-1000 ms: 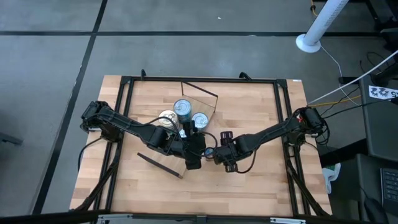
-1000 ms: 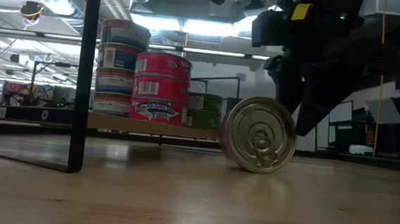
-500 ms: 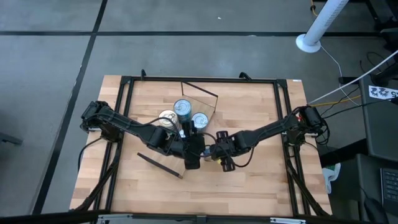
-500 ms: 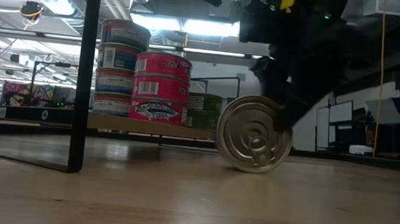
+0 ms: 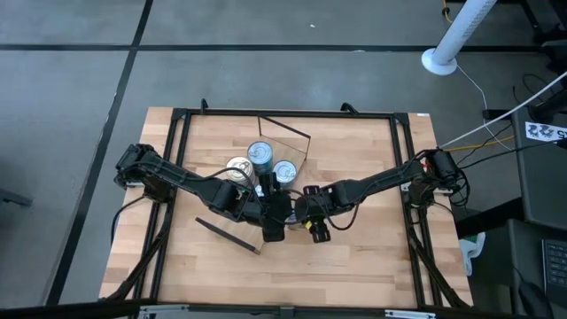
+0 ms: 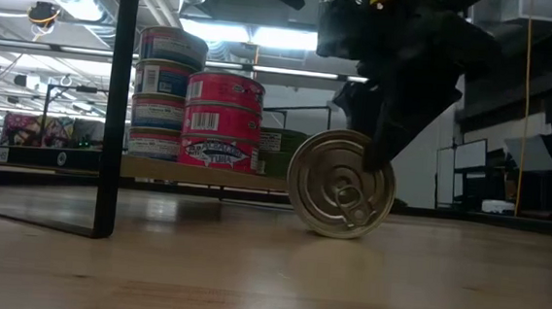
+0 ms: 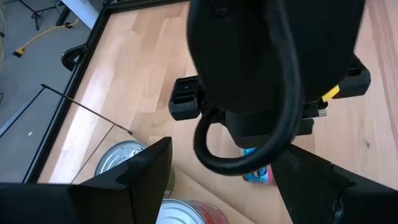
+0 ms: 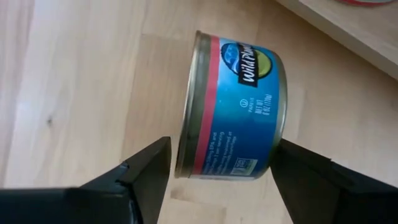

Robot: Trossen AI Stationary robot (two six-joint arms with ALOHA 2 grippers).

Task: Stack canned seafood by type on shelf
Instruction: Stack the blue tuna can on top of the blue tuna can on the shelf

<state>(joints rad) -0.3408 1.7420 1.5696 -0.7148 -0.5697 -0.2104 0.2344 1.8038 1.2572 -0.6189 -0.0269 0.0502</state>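
Note:
A blue-and-red labelled tin with a gold pull-tab lid lies on its side on the table, lid toward the near edge. My right gripper is open. Its fingers straddle the tin, one beside each flat end. My left gripper is open and hovers just left of the right one. The shelf board carries a stack of blue-labelled tins, a stack of red ones and a green tin. My right gripper comes down at the tin from above and the table's right. One finger stands in front of the lid's upper right rim, the other is behind the tin. I cannot tell whether either finger touches it. The tin rests with its curved side on the table.
A dark frame post of the shelf stands near the table's left front. From above, three tin tops sit close behind both grippers. A dark bar of the shelf's end frame lies left of them. Bare tabletop lies toward the near edge.
My right gripper has moved toward the table's left, closing in on my left gripper. The tin on its side has rolled a short way left along the table with it, and its pull tab has turned round.

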